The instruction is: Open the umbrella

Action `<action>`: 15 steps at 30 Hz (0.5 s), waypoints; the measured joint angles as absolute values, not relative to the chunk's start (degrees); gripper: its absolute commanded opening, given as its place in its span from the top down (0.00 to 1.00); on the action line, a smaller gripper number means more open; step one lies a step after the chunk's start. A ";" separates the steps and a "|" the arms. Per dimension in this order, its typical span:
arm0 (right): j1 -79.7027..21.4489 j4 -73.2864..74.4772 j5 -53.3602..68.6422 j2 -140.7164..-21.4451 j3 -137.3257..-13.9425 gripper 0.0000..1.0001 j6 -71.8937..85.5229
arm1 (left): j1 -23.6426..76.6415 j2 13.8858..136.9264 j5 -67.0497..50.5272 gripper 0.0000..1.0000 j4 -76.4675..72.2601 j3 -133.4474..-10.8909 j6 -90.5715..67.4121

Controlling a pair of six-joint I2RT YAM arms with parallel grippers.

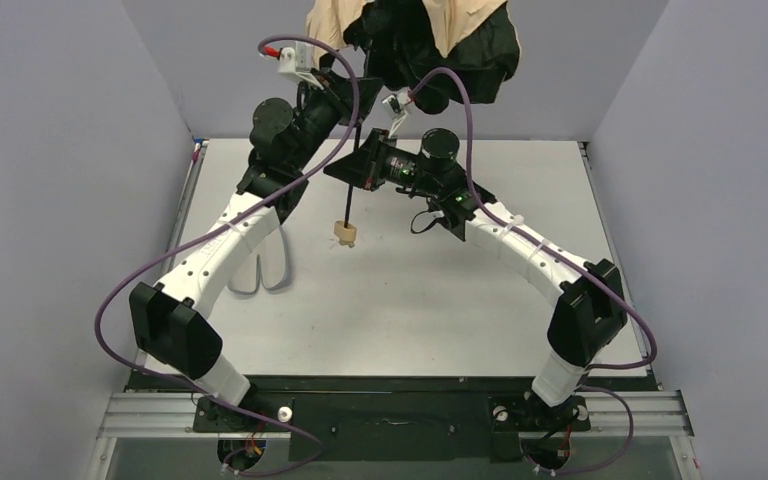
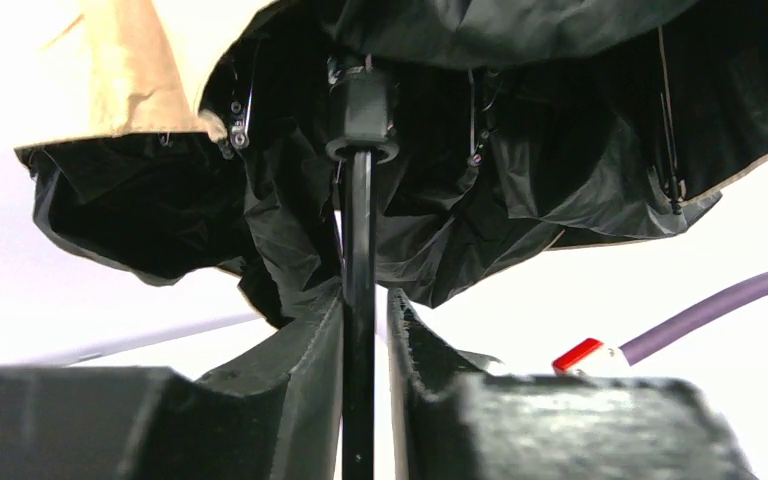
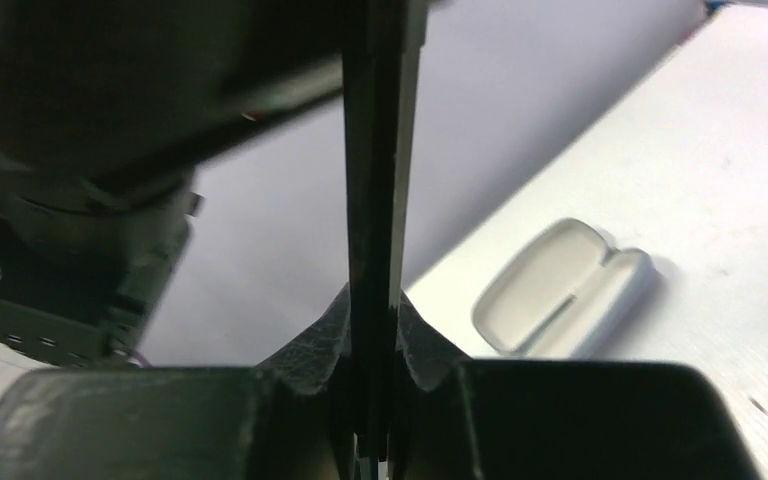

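Observation:
The umbrella (image 1: 430,40) hangs over the far edge, its tan and black canopy bunched and part spread. Its thin shaft (image 1: 352,185) runs down to the tan knob handle (image 1: 344,233), well above the table. My left gripper (image 1: 353,88) is starting to open round the shaft just below the canopy. In the left wrist view (image 2: 365,325) the shaft (image 2: 358,250) touches the left finger, with a thin gap at the right one, under the black runner (image 2: 362,110). My right gripper (image 1: 363,160) is shut on the shaft lower down (image 3: 372,325).
The light grey case (image 1: 263,262) lies on the white table (image 1: 480,300) under my left arm; it also shows in the right wrist view (image 3: 560,290). Grey walls close in the left, right and far sides. Purple cables loop along both arms.

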State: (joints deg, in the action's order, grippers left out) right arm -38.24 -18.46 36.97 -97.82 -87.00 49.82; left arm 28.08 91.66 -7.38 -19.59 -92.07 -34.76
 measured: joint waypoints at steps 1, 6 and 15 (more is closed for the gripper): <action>-38.04 -16.75 36.84 -97.54 -87.00 1.00 48.49 | 27.88 91.37 -7.64 0.61 -19.62 -91.70 -34.59; -34.52 -6.96 35.59 -95.64 -86.37 1.00 44.12 | 24.73 86.50 -8.84 0.23 -18.59 -87.88 -32.91; -23.68 5.02 32.62 -90.41 -81.52 1.00 37.21 | 16.27 73.10 -11.11 0.00 -13.93 -76.38 -25.47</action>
